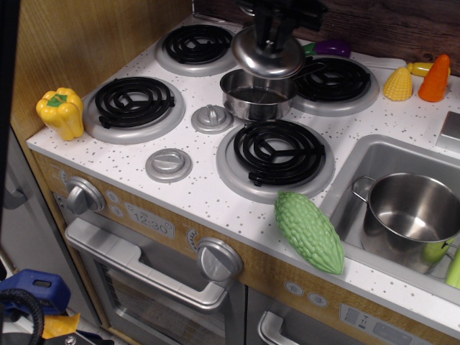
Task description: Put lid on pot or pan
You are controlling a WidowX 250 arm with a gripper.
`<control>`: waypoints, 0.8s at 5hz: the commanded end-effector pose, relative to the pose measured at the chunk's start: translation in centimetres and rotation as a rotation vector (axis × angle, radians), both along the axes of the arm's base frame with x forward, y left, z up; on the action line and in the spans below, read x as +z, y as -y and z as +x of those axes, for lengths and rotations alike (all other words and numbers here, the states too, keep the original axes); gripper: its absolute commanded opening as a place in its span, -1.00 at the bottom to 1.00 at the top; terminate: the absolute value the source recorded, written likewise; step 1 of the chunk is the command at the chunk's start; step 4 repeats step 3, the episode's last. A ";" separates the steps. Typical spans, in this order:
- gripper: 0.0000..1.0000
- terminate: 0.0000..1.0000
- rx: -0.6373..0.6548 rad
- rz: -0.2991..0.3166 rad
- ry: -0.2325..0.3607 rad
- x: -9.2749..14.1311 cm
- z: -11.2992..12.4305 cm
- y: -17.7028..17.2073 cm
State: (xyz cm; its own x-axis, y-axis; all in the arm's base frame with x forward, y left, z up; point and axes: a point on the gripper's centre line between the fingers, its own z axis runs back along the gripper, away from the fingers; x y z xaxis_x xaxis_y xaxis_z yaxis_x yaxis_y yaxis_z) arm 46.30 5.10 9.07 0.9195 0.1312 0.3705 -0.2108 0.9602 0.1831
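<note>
The small shiny steel pot (253, 100) sits on the stove top between the burners, open at the top. The round domed steel lid (267, 56) hangs in the air just above the pot's far right rim, slightly tilted. My black gripper (273, 36) comes down from the top edge and is shut on the lid's knob. The knob itself is hidden by the fingers.
Four black coil burners surround the pot. Flat grey stove knobs (212, 118) (168, 164) lie on the counter. A yellow pepper (61, 111) is at left, a green bitter gourd (309, 231) in front, a larger pot (410, 215) in the sink, and corn (398, 84), carrot (435, 77) and eggplant (332, 48) at the back.
</note>
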 end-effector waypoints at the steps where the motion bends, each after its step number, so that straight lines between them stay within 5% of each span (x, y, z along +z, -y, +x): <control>1: -1.00 -1.00 0.018 -0.038 0.090 3.2 0.1 0.6; 2: -1.00 -1.00 0.031 -0.051 0.073 2.5 -0.6 0.8; 3: -1.00 1.00 0.040 -0.057 0.053 2.3 -1.3 0.7; 4: -1.00 1.00 0.040 -0.057 0.053 2.3 -1.3 0.7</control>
